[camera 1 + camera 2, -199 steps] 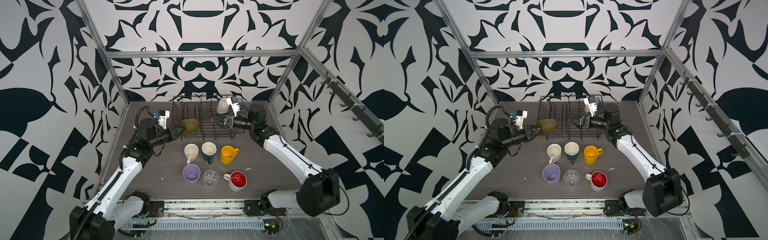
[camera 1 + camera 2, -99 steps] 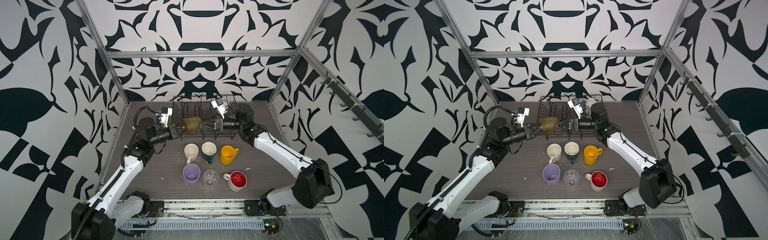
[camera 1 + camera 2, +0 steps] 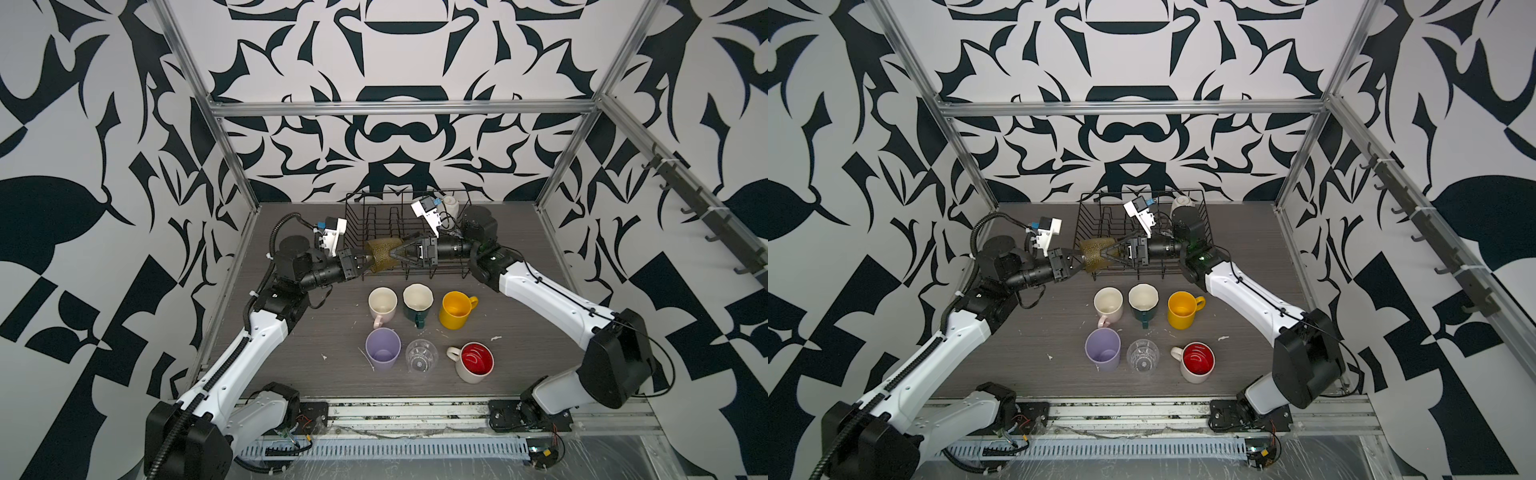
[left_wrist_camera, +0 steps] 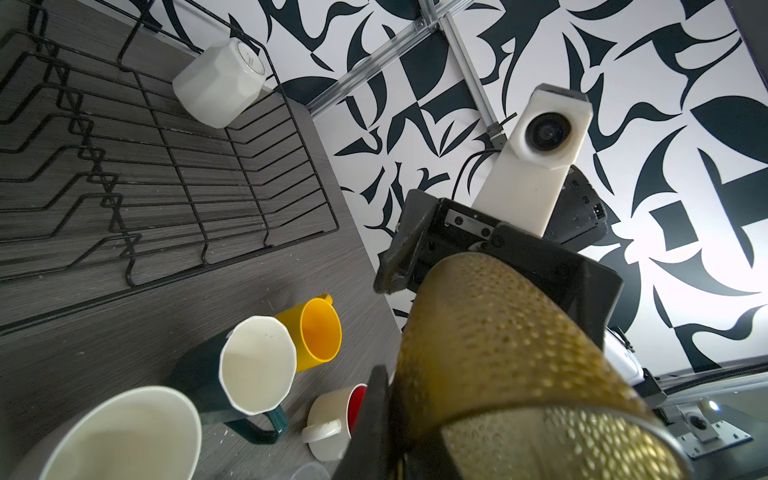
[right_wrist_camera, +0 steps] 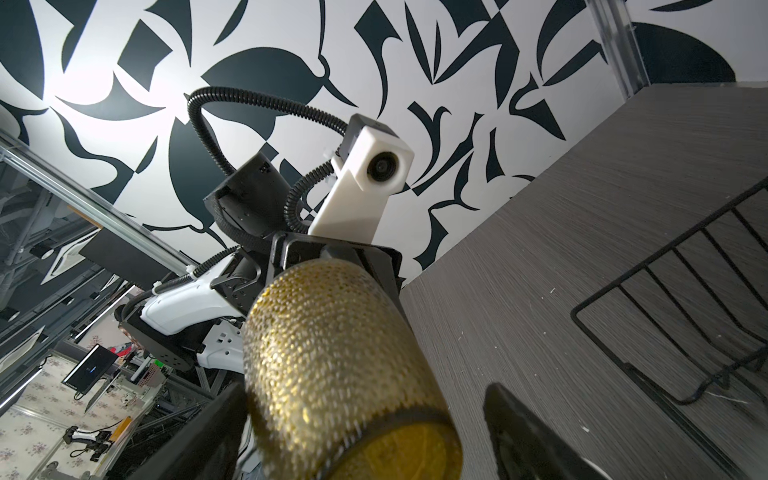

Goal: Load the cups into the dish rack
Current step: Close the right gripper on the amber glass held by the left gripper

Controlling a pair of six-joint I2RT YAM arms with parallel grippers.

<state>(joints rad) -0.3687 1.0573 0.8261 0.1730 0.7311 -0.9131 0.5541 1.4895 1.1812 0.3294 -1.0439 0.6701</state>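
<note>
An olive glass hangs on its side in front of the black wire dish rack. My left gripper is shut on the wall of the glass at its rim. From the opposite side, my right gripper stands open around its base; one finger lies close to it and the other stands apart. A white faceted mug sits in the rack's far right corner.
Several cups stand upright in front of the rack: pale pink, dark green, yellow, lilac, clear glass and cream red-lined. The rack's upright dividers fill its left part.
My right gripper has swung left from the white mug in the rack to the olive glass and now straddles its base. My left gripper has held the glass nearly still.
</note>
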